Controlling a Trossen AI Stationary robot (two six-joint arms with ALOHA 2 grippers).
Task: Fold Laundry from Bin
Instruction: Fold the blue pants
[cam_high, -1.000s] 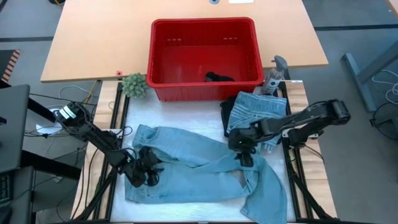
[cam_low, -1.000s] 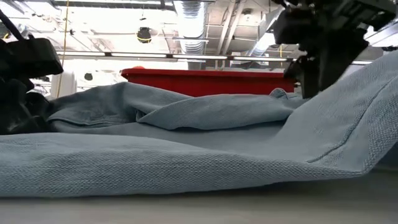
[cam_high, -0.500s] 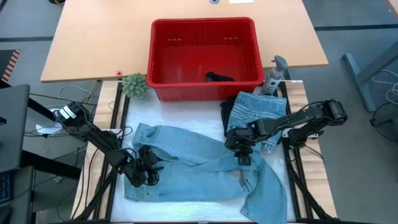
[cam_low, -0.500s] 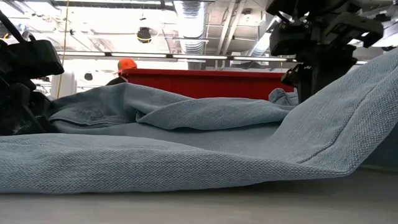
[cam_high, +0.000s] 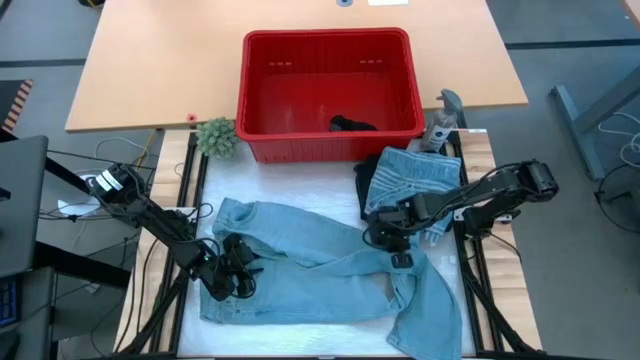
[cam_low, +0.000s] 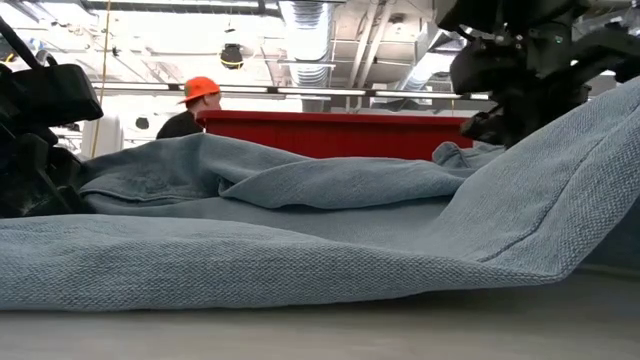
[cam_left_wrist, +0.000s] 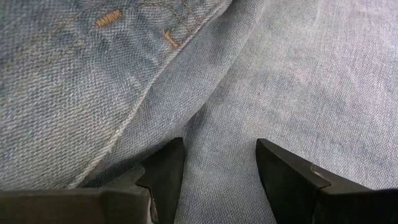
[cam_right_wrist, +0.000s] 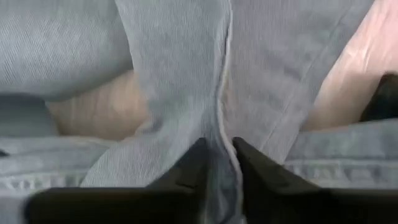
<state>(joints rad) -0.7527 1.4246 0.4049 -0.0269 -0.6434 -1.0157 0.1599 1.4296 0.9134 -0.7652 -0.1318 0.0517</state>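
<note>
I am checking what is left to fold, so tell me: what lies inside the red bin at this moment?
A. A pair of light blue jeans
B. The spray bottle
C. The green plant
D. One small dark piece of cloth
D. The high view shows only a small dark cloth on the floor of the red bin; the light blue jeans lie spread on the table in front of it.
</note>
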